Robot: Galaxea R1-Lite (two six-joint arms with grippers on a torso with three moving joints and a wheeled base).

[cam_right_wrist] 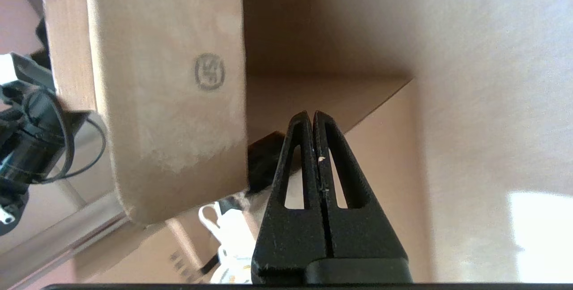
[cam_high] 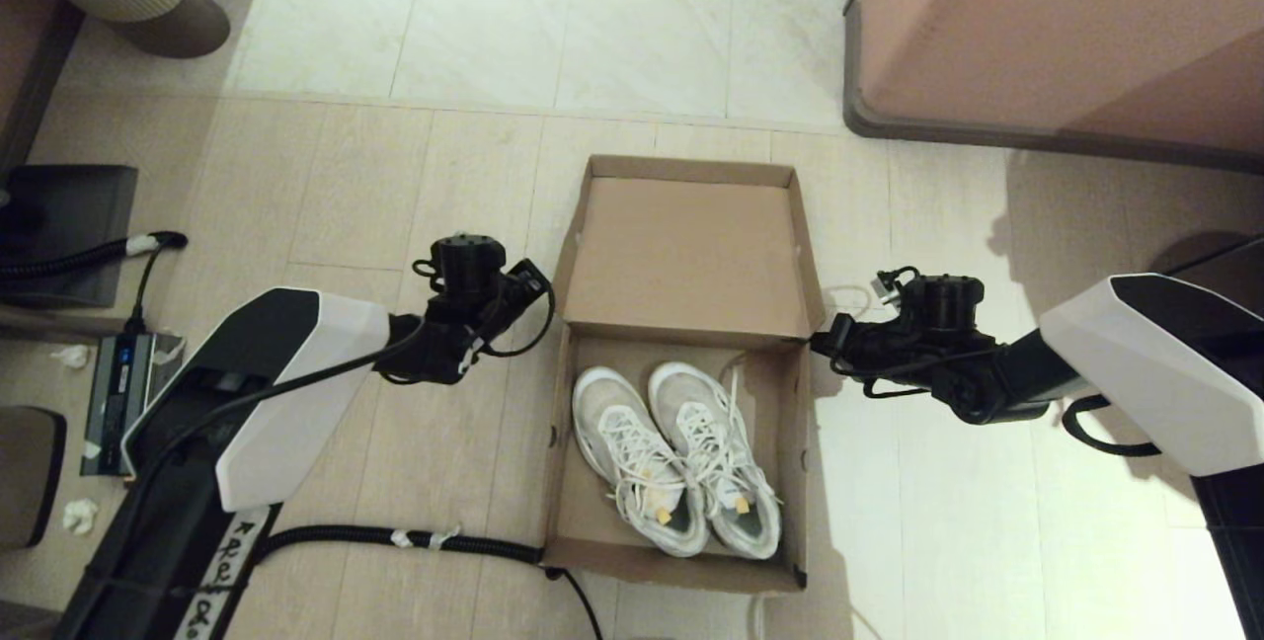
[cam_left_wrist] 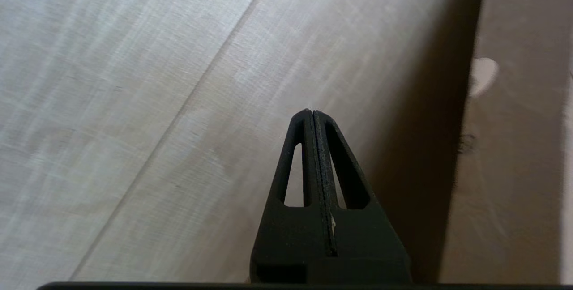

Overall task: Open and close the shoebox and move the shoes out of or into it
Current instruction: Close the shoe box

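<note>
The brown cardboard shoebox (cam_high: 790,482) lies open on the floor, its flap lid (cam_high: 686,250) folded back away from me. Both white sneakers (cam_high: 676,457) rest side by side inside it, toes toward the lid. My left gripper (cam_high: 538,277) is shut and empty, just off the box's left side near the hinge; in the left wrist view its tips (cam_left_wrist: 311,112) hover over floor beside the box wall (cam_left_wrist: 515,155). My right gripper (cam_high: 820,339) is shut and empty at the box's right edge by the hinge, its tips (cam_right_wrist: 311,113) close to the lid's side flap (cam_right_wrist: 179,102).
A large pinkish-brown cabinet (cam_high: 1057,38) stands at the far right. A black corrugated cable (cam_high: 395,539) runs along the floor to the box's near left corner. A dark device (cam_high: 123,383) and crumpled paper (cam_high: 79,514) lie at the left.
</note>
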